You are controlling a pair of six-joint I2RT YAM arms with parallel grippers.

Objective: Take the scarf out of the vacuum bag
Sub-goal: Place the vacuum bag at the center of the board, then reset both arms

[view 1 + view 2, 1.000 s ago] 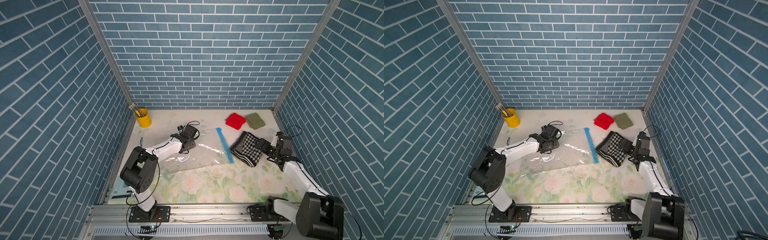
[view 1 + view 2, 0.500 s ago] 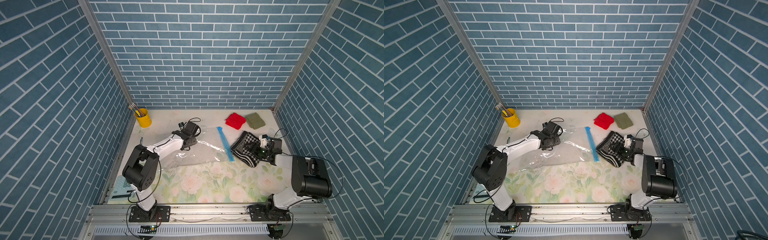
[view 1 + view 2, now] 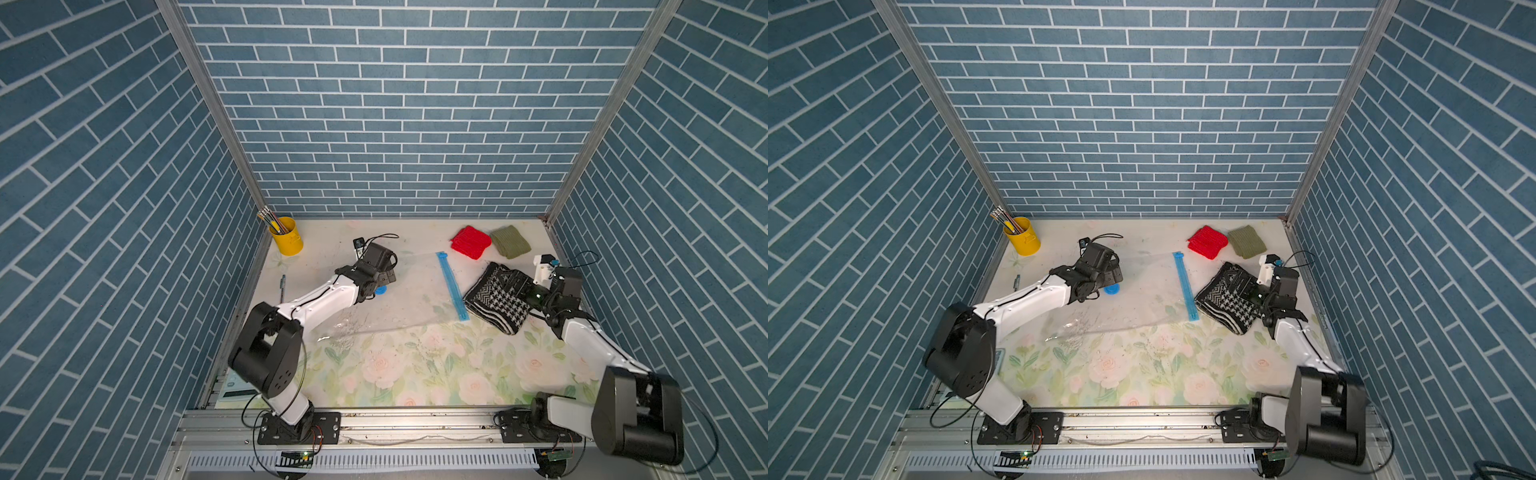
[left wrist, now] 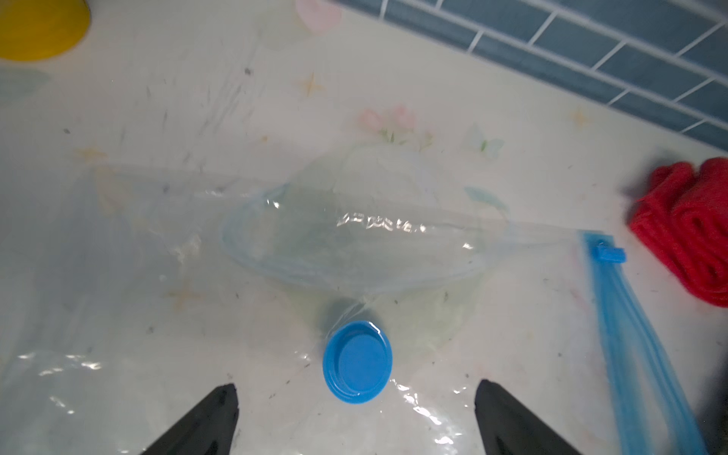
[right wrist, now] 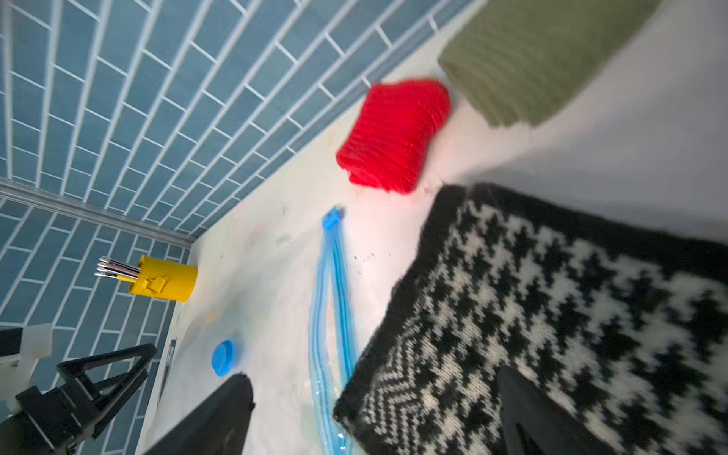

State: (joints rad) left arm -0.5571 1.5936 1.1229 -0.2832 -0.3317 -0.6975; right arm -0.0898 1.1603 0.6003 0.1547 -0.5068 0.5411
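In both top views the scarf (image 3: 496, 300) lies folded on the table (image 3: 415, 365), outside the vacuum bag (image 3: 411, 291) and just beside its zip strip (image 3: 452, 286). The right gripper (image 3: 524, 291) hangs over the scarf's right side. The left gripper (image 3: 1115, 276) sits over the flat bag near the valve cap (image 3: 1112, 289).

In the left wrist view, the left gripper (image 4: 356, 386) is spread wide and holds nothing. The valve cap (image 4: 357, 362) lies between and just ahead of its fingers (image 4: 212, 417), with clear plastic underneath.

In the right wrist view, the right gripper (image 5: 374, 374) is also spread wide and grips nothing. One of its fingers (image 5: 528, 409) is over the houndstooth scarf (image 5: 551, 307) and the other is over the bag. The scarf's edge lies against the zip strip (image 5: 335, 295).
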